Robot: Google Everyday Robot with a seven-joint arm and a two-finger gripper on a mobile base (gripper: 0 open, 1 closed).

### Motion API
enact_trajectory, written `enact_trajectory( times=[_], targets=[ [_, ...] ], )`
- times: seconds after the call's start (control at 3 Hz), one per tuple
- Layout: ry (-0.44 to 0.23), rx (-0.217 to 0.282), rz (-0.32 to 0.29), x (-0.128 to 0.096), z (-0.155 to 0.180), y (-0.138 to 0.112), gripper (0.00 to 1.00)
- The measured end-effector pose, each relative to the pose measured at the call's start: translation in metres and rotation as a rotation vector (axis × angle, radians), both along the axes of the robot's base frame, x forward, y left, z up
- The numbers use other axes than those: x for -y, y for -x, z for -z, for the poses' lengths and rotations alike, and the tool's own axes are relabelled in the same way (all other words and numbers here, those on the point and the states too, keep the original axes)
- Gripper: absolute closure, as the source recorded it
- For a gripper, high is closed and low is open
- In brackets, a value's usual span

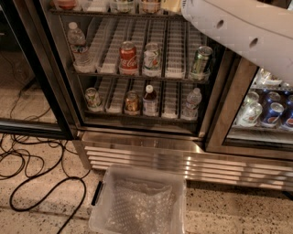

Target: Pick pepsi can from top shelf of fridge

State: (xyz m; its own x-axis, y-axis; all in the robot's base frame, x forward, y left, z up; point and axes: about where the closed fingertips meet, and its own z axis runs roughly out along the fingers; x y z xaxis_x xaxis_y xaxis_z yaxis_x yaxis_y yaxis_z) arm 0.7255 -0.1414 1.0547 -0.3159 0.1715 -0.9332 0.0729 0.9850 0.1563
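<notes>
The fridge (pixel 151 157) stands with its left glass door open. Its top shelf (pixel 103 13) runs along the upper frame edge, and only the bottoms of several items on it show. The pepsi can on that shelf is hidden or out of view. My white arm (pixel 238 29) reaches in from the upper right. My gripper (pixel 171 5) shows only as a yellowish tip at the top edge, level with the top shelf's right lanes.
The middle rack holds a water bottle (pixel 78 43), a red Coca-Cola can (pixel 128 57), a pale can (pixel 151 59) and a green can (pixel 200 60). The lower rack holds cans and bottles. Blue cans (pixel 273 114) sit behind the right glass door. A clear plastic bin (pixel 139 201) and black cables (pixel 32 160) lie on the floor.
</notes>
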Motion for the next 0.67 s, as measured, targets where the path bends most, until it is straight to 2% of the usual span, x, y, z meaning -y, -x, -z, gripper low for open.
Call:
enact_trajectory(
  times=[0.67],
  targets=[
    [0.007, 0.064, 0.022, -0.0047, -0.0123, -0.0096, 0.11]
  ],
)
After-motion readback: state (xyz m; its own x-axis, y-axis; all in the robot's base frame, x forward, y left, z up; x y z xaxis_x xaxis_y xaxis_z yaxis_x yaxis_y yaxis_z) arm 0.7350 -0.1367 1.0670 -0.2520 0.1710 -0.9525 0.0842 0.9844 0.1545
